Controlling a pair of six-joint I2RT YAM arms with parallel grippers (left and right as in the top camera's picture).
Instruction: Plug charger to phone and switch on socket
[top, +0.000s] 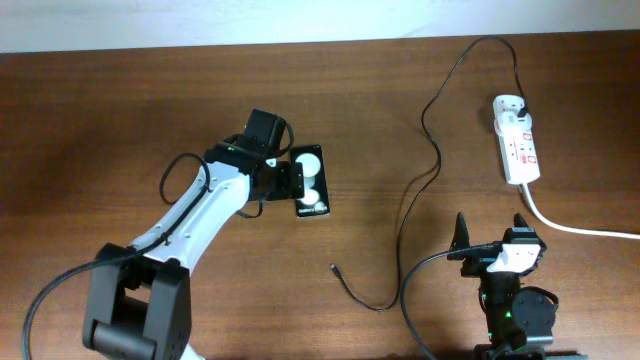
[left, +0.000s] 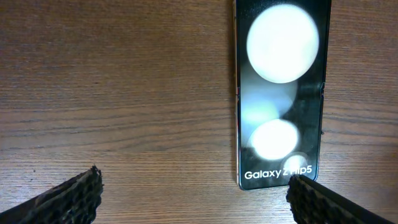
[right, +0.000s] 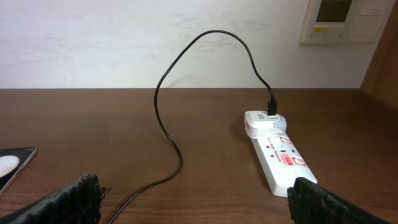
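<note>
I find the phone (top: 311, 184) lying flat, black and glossy, left of centre. The socket (top: 518, 145), a white strip, lies far right. The charger (top: 432, 150), a thin black cable, runs from the socket's far end to a free end near centre, well apart from the phone.

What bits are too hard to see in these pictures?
- Phone charging port: left wrist view shows only the screen, top end cut off by the edge.
- Socket switches, on or off: too small overhead, seen slantwise in right wrist view.
- Charger tip shape: too tiny overhead, outside both wrist views.
</note>
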